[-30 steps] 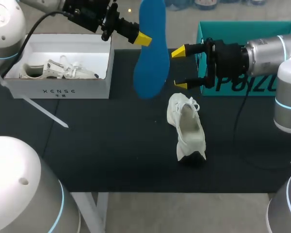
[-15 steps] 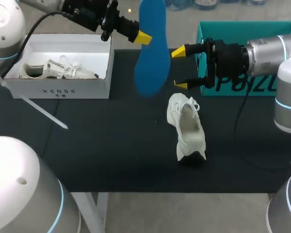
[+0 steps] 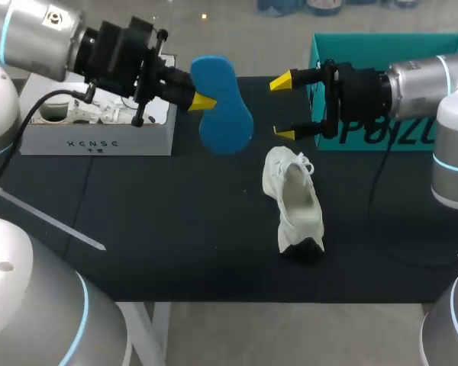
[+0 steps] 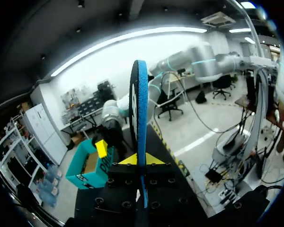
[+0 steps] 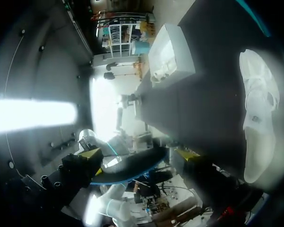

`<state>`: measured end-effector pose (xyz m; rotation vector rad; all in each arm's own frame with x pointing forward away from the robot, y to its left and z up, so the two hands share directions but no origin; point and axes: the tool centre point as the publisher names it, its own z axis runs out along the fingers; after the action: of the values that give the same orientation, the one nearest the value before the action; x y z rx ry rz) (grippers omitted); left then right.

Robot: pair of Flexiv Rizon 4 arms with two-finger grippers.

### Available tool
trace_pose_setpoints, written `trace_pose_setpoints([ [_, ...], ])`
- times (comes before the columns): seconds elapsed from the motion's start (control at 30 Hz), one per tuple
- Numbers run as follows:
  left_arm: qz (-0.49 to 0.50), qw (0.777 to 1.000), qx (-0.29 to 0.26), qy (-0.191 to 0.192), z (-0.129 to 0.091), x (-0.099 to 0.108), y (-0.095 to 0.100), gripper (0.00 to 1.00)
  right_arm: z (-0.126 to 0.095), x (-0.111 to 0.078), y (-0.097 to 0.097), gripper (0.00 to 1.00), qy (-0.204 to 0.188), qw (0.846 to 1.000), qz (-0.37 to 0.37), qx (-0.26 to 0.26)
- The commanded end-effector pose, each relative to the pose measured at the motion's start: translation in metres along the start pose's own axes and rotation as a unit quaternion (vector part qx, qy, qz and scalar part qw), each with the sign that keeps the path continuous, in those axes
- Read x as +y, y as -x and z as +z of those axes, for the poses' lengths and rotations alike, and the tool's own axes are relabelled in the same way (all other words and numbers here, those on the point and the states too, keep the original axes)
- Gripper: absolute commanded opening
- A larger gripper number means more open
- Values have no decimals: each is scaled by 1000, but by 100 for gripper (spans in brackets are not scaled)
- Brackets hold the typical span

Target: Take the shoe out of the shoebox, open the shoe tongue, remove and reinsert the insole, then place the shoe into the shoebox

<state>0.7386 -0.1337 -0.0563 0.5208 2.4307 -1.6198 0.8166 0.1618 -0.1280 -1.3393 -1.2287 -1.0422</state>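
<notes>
While left hand [image 3: 201, 101] is pinching the blue insole [image 3: 223, 107] in the air, upper middle | white shoe [image 3: 294, 200] is lying on the tabletop [image 3: 175, 229] down and right of it, long way running up-down | right hand [image 3: 282, 107] is hanging spread wide, nearer the shoe | white shoebox [image 3: 99, 141], upper left, is holding another shoe [image 3: 111, 114]

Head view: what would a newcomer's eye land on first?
The blue insole, pinched in the left gripper and held in the air next to the white shoebox. Next, the white shoe sitting near the middle of the dark table, with the open right gripper hanging just beyond it.
</notes>
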Motion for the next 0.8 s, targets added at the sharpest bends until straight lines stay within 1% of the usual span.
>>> trace_pose_setpoints([
  [0.03,28,997,-67,-38,-2,16,-41,0,1,0,0,100,1,1000,0,1],
  [0.13,48,996,-78,-26,1,20,-51,0,1,0,0,100,1,1000,0,1],
  [0.2,59,995,-81,-24,3,23,-57,0,1,0,0,100,1,1000,0,1],
  [0.33,89,990,-105,-9,9,27,-66,0,1,0,0,100,1,1000,0,1],
  [0.4,105,989,-109,0,13,27,-68,0,1,0,0,100,1,1000,0,1],
  [0.63,141,981,-134,0,23,20,-74,0,1,0,0,100,1,1000,0,1],
  [0.8,164,976,-143,12,30,18,-78,0,1,0,0,100,1,1000,0,1],
])
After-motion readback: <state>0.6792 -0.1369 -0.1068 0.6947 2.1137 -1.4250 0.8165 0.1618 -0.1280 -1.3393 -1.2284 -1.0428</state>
